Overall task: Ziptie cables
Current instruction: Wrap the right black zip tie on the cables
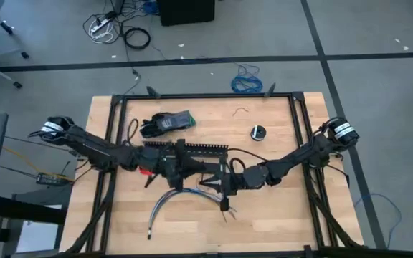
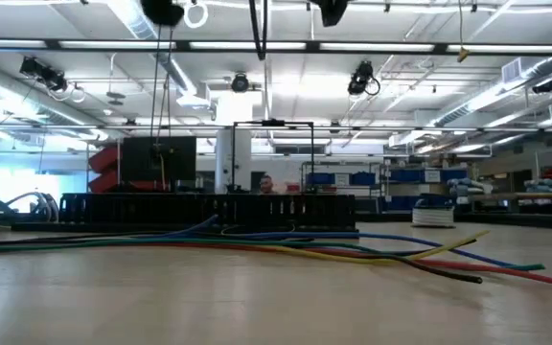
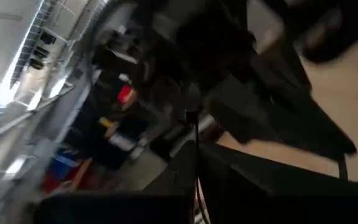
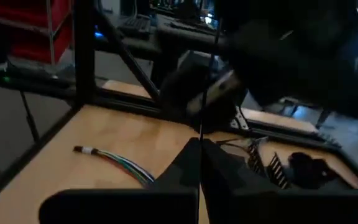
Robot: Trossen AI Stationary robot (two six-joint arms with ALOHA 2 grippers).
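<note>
Both arms are meeting over the centre of the wooden table point(image 1: 278, 215) in the high view. The left gripper point(image 1: 181, 170) is reaching in from the left edge of the frame; the right gripper point(image 1: 224, 180) is coming in from the right, and the two are sitting just beside each other.

In the right wrist view, the right gripper point(image 4: 199, 155) is pinching its fingers together on a thin black ziptie point(image 4: 205, 93) that is standing up out of the closed tips. In the left wrist view, the left gripper point(image 3: 194, 163) is likewise clenching a thin dark ziptie point(image 3: 192, 127) between fingers pressed together.

The cables point(image 1: 165, 203) are lying on the table in the lower centre of the high view, curving down and left from under the grippers, bare ends splayed. The low view is showing the cables point(image 2: 372, 251) flat on the boards.

The black slotted channel point(image 1: 192, 148) is lying just above the grippers. A black glove-like bundle point(image 1: 165, 122) is sitting at upper left of the table, a small round spool point(image 1: 257, 132) at upper right, and a curled wire scrap point(image 1: 241, 111) near the top edge.
</note>
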